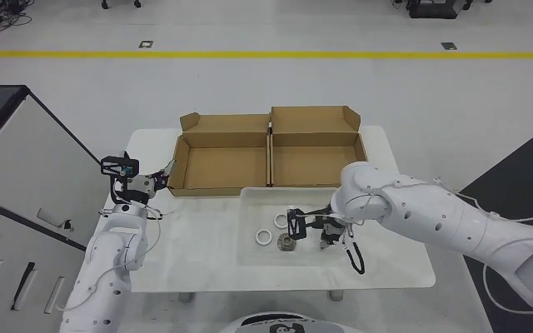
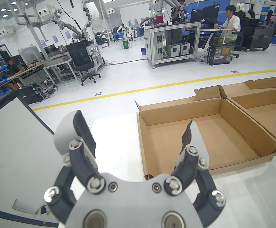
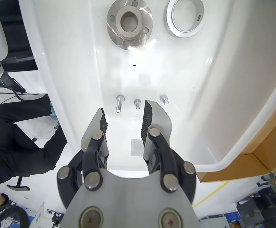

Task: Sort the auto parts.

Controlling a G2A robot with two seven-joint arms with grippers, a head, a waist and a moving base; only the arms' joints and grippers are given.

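The right gripper [image 3: 125,112] was open and empty, low over the white tray [image 3: 71,54]. Three bolts [image 3: 137,103] lay just past its fingertips. A flange [image 3: 129,22] and a ring [image 3: 185,18] lay farther on, side by side. The left gripper [image 2: 133,121] was open and empty beside the left box [image 2: 194,138]. The right box [image 2: 258,103] adjoined it, behind the tray.

We take the yellow floor line [image 1: 266,54] as reference. It crosses a pale grey floor [image 1: 250,83]. Just beyond the line we find two small square floor plates [image 1: 146,43]. Farther beyond it stand a black office chair [image 2: 85,62] on castors, a metal-framed equipment rack [image 2: 172,46], a green bin [image 2: 125,45] and a white board [image 2: 134,13]. Above these we see lit round ceiling lights [image 2: 8,4]
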